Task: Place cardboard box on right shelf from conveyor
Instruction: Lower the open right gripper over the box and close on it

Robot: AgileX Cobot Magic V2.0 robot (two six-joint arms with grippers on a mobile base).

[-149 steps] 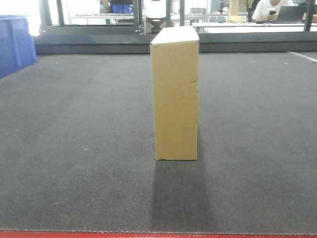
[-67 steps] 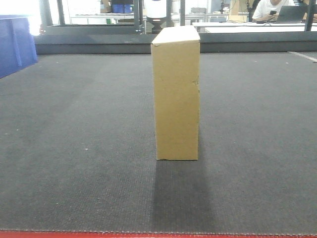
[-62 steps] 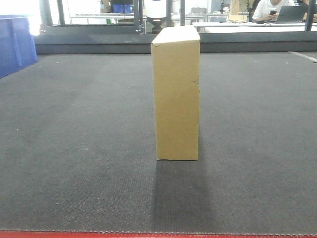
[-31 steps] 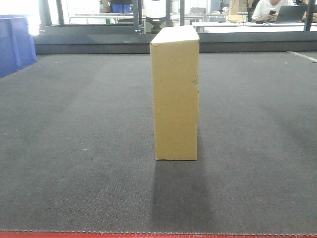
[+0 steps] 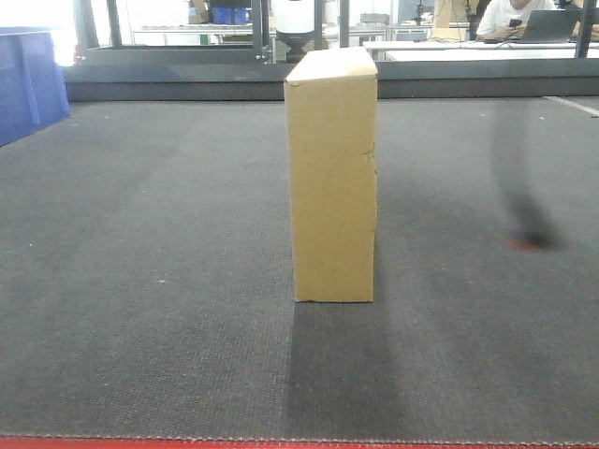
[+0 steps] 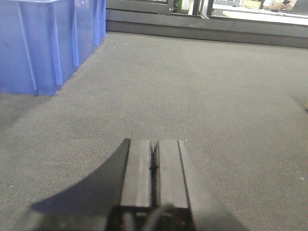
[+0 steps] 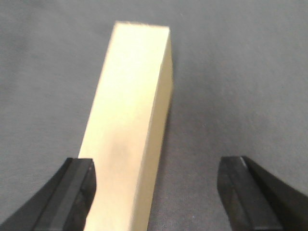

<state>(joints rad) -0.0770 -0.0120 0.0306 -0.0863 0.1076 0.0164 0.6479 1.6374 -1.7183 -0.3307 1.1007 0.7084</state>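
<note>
Tan cardboard box (image 5: 332, 178), item one: location?

— Upright on its narrow end, middle of the conveyor (image 5: 140, 281), the dark weave all round it. Not lifted.

— Item two, right tool (image 7: 157, 167)?

— Above the box, looking down on its top. Spread wide. The finger (image 7: 72, 192) at the view's left overlaps the box's edge, and the other stands well apart. I can't tell whether the near one touches. Nothing gripped.

— Item three, left tool (image 6: 154, 161)?

— Closed and empty, fingers pressed together, low over the conveyor, near a blue bin (image 6: 38, 48).

— And the right shelf?

— Not in any view; no entry.

— Tally, then?

— Done, as I'd judge it: the approach only. Outstanding: centre on the box, close, lift it off the conveyor, carry it right, set it on the shelf. Nearly the whole job remains.
</note>
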